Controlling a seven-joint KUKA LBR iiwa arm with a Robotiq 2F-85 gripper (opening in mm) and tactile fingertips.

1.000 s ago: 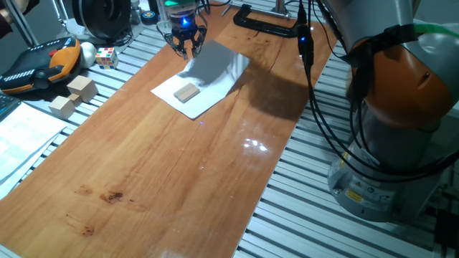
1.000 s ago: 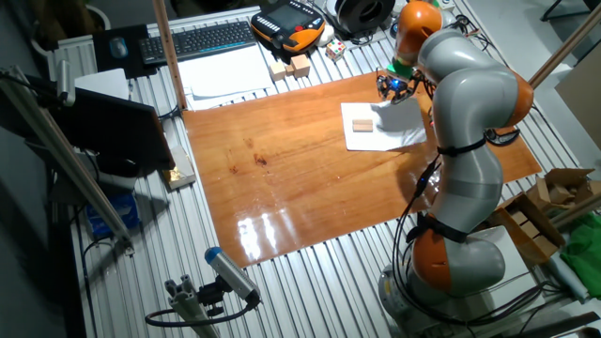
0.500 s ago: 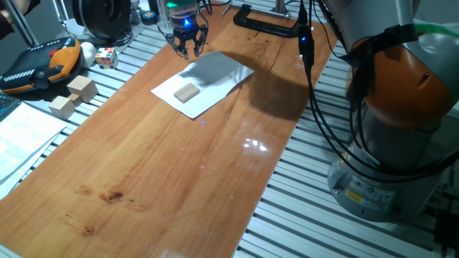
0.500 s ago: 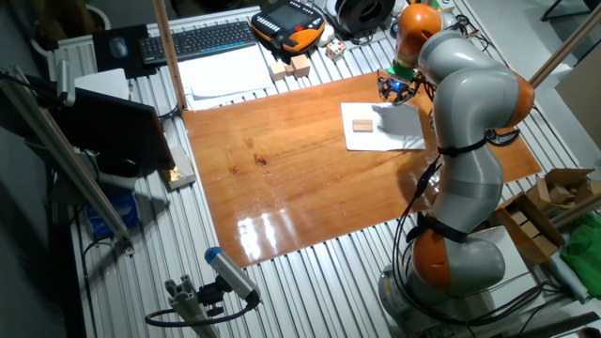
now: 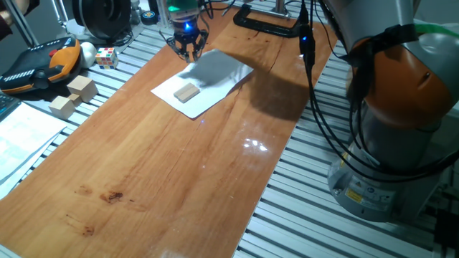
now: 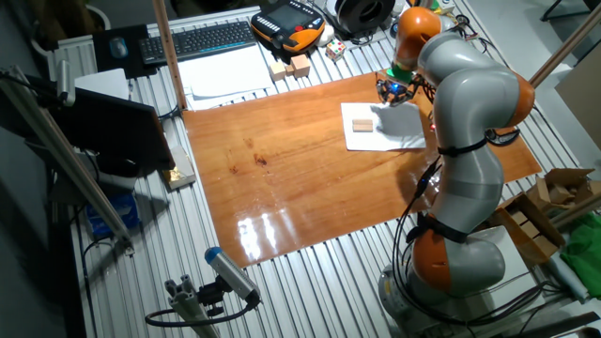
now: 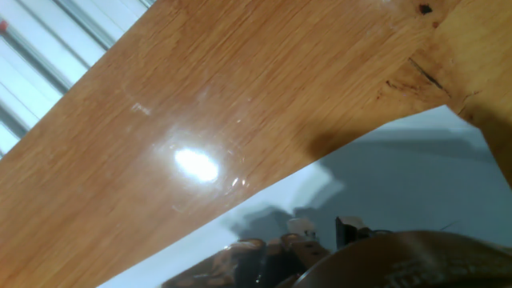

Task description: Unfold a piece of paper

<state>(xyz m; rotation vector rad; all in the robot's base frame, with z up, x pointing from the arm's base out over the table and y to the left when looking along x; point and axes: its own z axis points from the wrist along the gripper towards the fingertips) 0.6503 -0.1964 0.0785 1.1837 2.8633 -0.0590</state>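
The piece of paper (image 5: 215, 75) lies spread flat on the wooden table (image 5: 158, 165), a plain white sheet. A small tan wooden block (image 5: 186, 92) rests on its near left part. My gripper (image 5: 189, 51) hovers just above the sheet's far left edge, fingers slightly apart and holding nothing. The other fixed view shows the paper (image 6: 394, 131), the block (image 6: 361, 124) and the gripper (image 6: 394, 91) at the sheet's far corner. In the hand view the paper (image 7: 416, 184) fills the lower right, and my gripper (image 7: 320, 234) is blurred at the bottom edge.
Three loose wooden blocks (image 5: 72, 97), a Rubik's cube (image 5: 106, 56) and an orange teach pendant (image 5: 36, 64) lie off the table's left. A black clamp (image 5: 262, 21) sits at the far edge. Printed sheets (image 5: 21, 136) lie at left. The arm's base (image 5: 387, 143) stands at right.
The raised far half of the paper has dropped flat onto the table. My gripper has let it go and barely moved.
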